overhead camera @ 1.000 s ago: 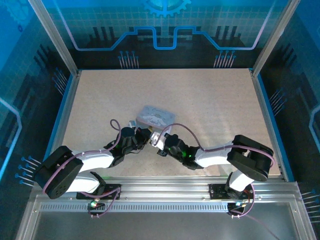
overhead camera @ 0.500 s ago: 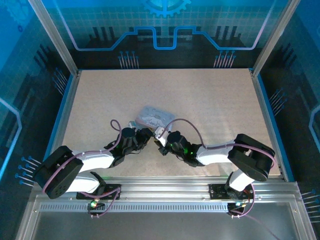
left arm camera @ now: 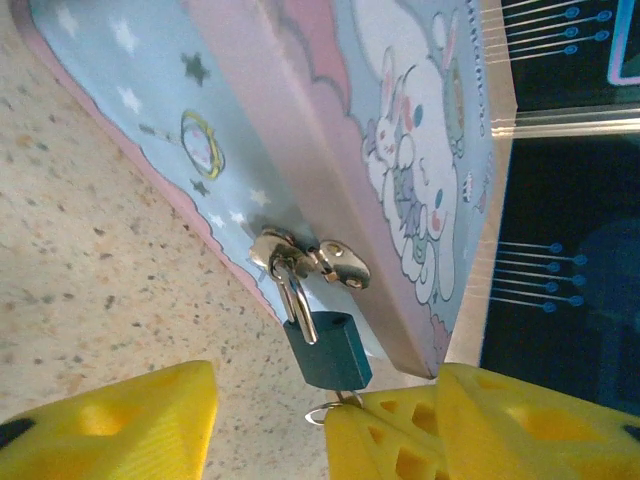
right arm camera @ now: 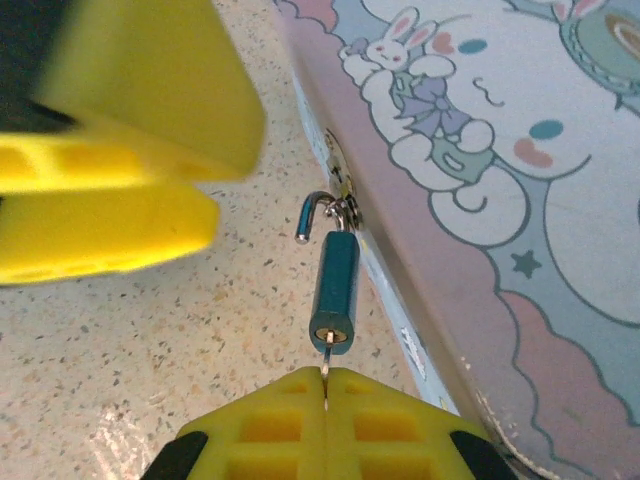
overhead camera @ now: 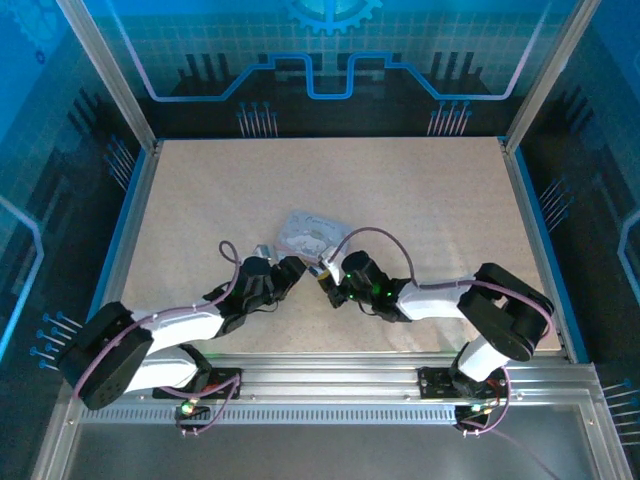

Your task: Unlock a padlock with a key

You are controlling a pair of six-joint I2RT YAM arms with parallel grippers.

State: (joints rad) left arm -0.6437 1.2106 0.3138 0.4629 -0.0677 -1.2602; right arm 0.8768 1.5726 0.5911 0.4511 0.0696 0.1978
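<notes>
Nearest the right wrist camera, the right gripper point(right arm camera: 325, 395) has its fingers pinched tight on the key point(right arm camera: 327, 358). The blade is seated in the keyhole and in line with the padlock point(right arm camera: 335, 272), so a wrist roll can turn it. The padlock hangs just over the bench point(right arm camera: 140, 340), its shackle point(right arm camera: 312, 208) hooked through the hasp point(right arm camera: 338, 165) on the tin point(right arm camera: 520, 200), which anchors it against twisting. The shackle's short leg looks clear of the body (probably sprung). Beyond, the left gripper point(overhead camera: 292, 270) moves beside the lock, fingers opening and holding nothing, likely ready to steady it.
</notes>
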